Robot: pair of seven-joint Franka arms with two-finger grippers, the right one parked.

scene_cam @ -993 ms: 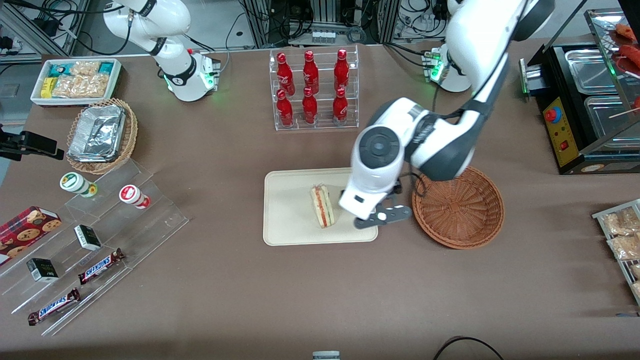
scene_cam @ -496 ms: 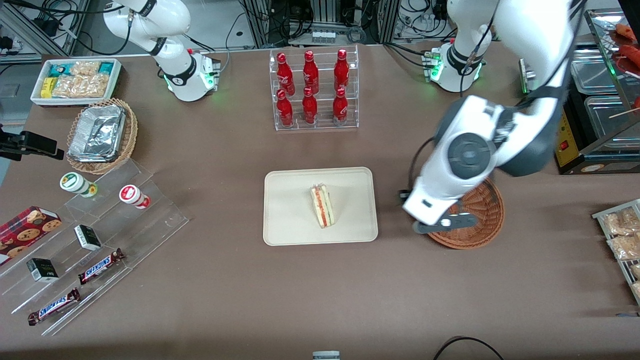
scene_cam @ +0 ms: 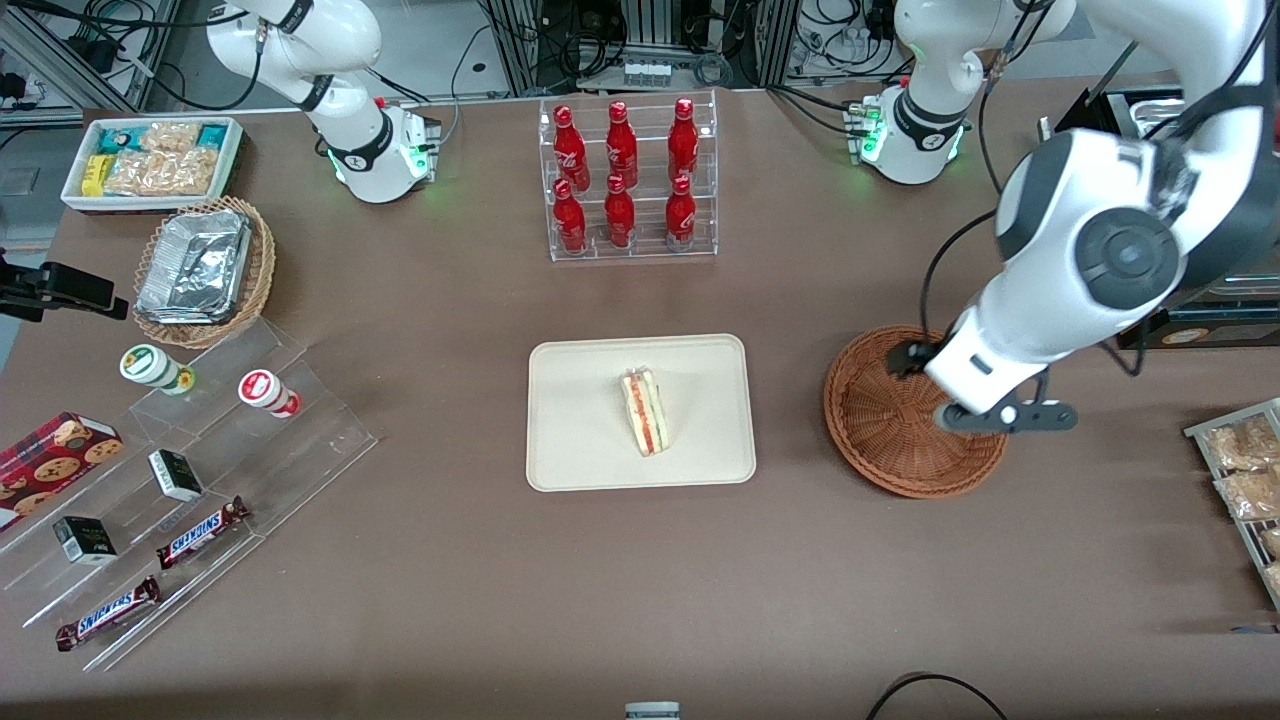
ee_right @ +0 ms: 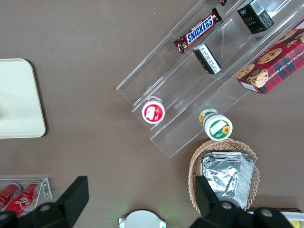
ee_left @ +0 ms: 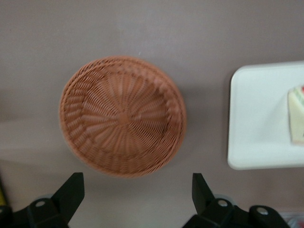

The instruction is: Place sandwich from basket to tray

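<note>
Fingers (ee_left: 71, 192): two black tips, spread wide apart, nothing between them. Gripper (ee_left: 135, 199) hung above the worktop (scene_cam: 640, 580), over the basket's edge toward the working arm's end.

Basket (ee_left: 122, 115): round reddish-brown wicker, held nothing; weave visible to its centre in the wrist view. It stood on the worktop beside the tray, apart from it.

Tray (scene_cam: 580, 420): cream, rectangular, low rim, flat on the worktop near the middle. It carried one item.

Sandwich (scene_cam: 645, 411): pale wedge, red and green filling along the cut edge, lying inside the tray near its middle, clear of every rim. Well apart from the gripper.

Status, as a judgement: transfer complete; only the arm's retreat appeared to remain.

Other stock noted:
- Rack of red bottles (scene_cam: 625, 180), farther from the front camera than the tray.
- Tan basket of foil containers (scene_cam: 200, 270), toward the parked arm's end.
- White bin of snack packets (scene_cam: 150, 160), same end.
- Clear stepped shelf (scene_cam: 190, 480) with chocolate bars, small boxes and two jars, same end.
- Black appliance (scene_cam: 1150, 280) with steel pans, toward the working arm's end.

Hazards, as judged:
- A low sweep on the way out could catch the basket's rim and drag it, since the gripper hung over that rim.
- A swing toward the appliance could strike it; arm and appliance stood close.
- The sandwich seemed safe unless the tray was knocked.
</note>
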